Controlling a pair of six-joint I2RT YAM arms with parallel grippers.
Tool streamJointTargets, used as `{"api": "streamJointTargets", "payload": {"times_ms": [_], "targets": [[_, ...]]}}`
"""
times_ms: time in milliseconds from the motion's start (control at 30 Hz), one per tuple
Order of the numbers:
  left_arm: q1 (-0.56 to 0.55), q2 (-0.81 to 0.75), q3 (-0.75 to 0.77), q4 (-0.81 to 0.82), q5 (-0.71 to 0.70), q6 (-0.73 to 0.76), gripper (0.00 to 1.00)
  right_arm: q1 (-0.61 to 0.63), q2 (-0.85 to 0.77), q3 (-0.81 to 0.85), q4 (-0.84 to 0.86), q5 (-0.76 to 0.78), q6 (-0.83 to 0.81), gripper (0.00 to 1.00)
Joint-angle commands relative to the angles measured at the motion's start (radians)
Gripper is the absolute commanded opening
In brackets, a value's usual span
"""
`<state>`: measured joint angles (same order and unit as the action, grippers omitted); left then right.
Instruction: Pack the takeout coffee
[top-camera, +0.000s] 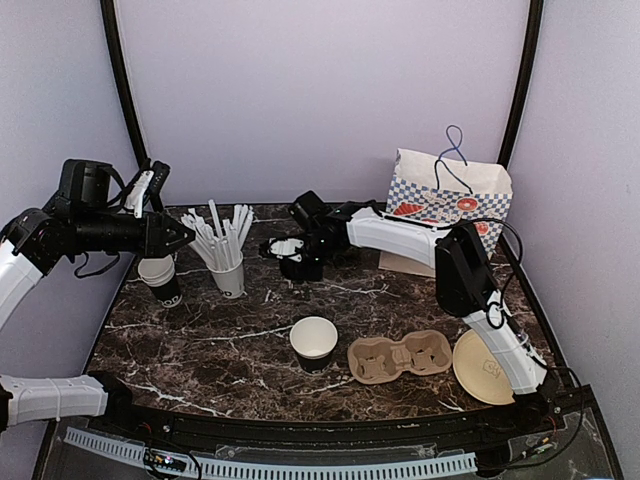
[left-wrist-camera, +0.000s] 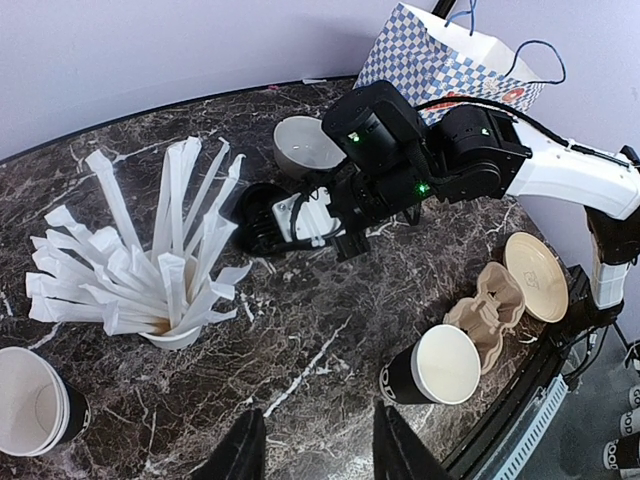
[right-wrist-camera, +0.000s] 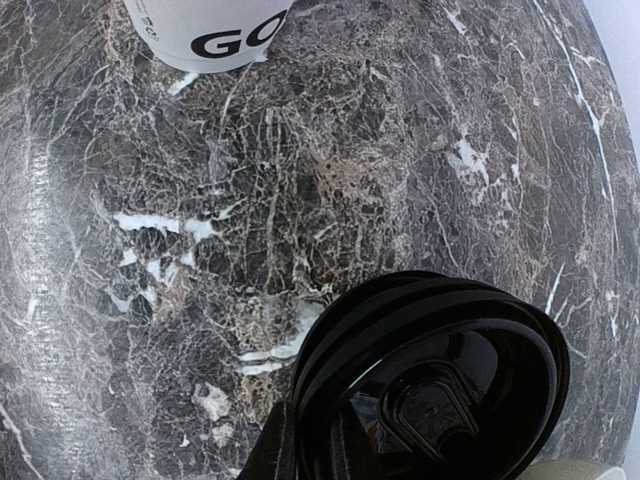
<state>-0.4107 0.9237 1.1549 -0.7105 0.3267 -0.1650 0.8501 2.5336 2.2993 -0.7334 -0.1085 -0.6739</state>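
Black plastic lid (right-wrist-camera: 430, 390), far centre of the marble table (top-camera: 200, 340), is clamped in the right gripper (top-camera: 280, 250); the left gripper (left-wrist-camera: 320, 450) is held apart, empty.
Nothing is judged packed: the open cup (top-camera: 314, 340), near centre, is unlidded and the cardboard carrier (top-camera: 400, 357) unfilled. Clear marble is left between them; the stick cup (top-camera: 228, 270) crowds the left.

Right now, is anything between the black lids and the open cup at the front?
Nothing visible: bare marble lies between the black lids and the open cup; the stick cup stands off to one side.
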Motion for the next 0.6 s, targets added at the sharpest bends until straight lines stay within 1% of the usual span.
{"api": "streamJointTargets", "payload": {"times_ms": [0, 100, 267, 400, 500, 567], "targets": [[-0.005, 0.003, -0.012, 0.012, 0.021, 0.001, 0.39, 0.007, -0.079, -0.014, 0.009, -0.018, 0.021, 0.05], [-0.005, 0.005, -0.015, 0.015, 0.020, 0.008, 0.39, 0.007, -0.098, -0.026, 0.009, -0.036, 0.038, 0.04], [-0.005, 0.014, -0.017, 0.018, 0.019, 0.027, 0.40, 0.008, -0.104, -0.049, 0.036, -0.071, 0.071, 0.04], [-0.005, 0.018, -0.019, 0.021, 0.029, 0.025, 0.39, 0.001, -0.042, 0.005, 0.012, -0.073, 0.088, 0.00], [-0.005, 0.015, -0.017, 0.018, 0.030, 0.020, 0.39, 0.000, -0.037, 0.038, -0.036, -0.105, 0.105, 0.00], [-0.005, 0.012, -0.012, 0.007, 0.029, 0.022, 0.39, 0.001, -0.085, -0.028, -0.018, -0.122, 0.116, 0.00]]}}
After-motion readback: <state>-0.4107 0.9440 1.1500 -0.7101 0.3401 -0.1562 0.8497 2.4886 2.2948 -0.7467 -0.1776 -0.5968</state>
